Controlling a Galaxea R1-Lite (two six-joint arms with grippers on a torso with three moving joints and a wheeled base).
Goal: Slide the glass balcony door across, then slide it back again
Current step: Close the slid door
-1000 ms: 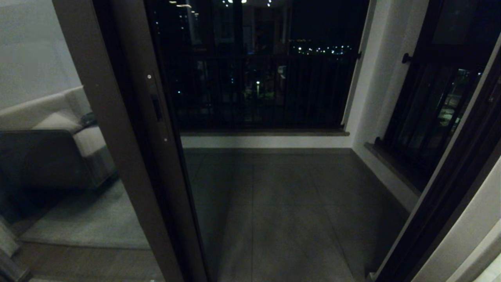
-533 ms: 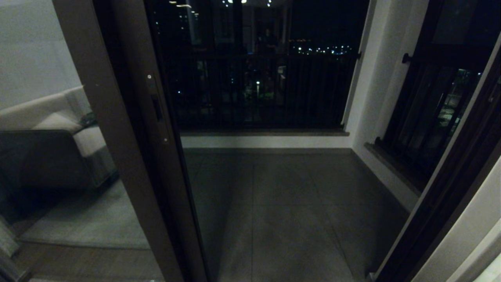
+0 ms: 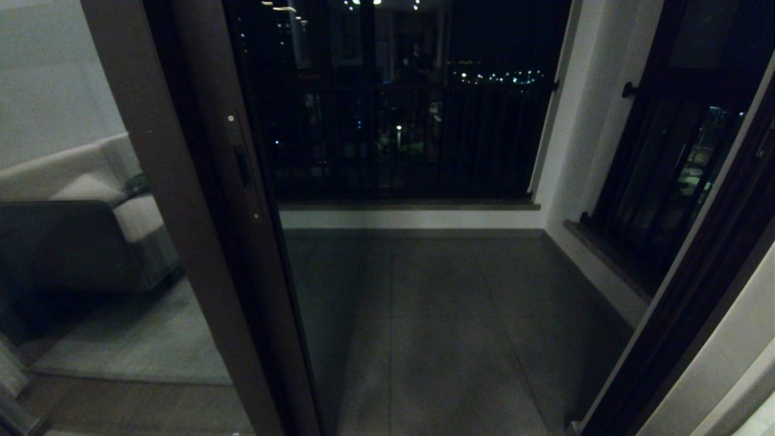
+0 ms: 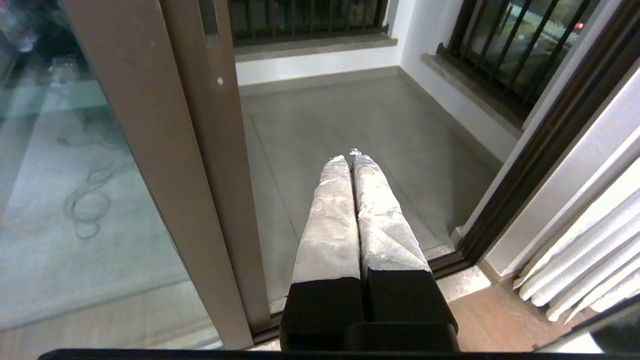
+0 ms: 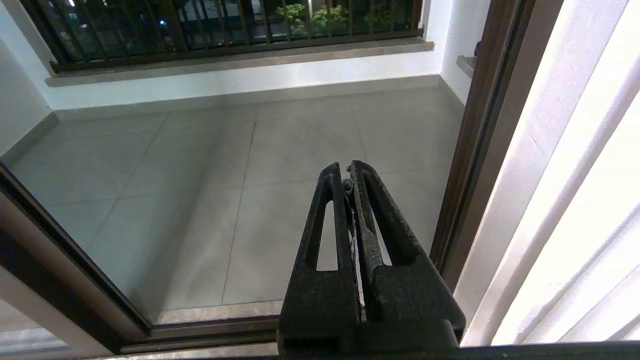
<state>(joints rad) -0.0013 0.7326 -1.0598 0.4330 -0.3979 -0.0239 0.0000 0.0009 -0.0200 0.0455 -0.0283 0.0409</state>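
The glass balcony door (image 3: 200,200) at the left of the head view has a smooth, matt brown frame, metal by the look of it, around glossy reflective glass. The left gripper (image 4: 350,159) wears crinkled pale cloth or tape wrapping; the right gripper (image 5: 348,172) is rough, worn black plastic. Floor tiles (image 5: 210,200) are smooth grey stone with a faint sheen.
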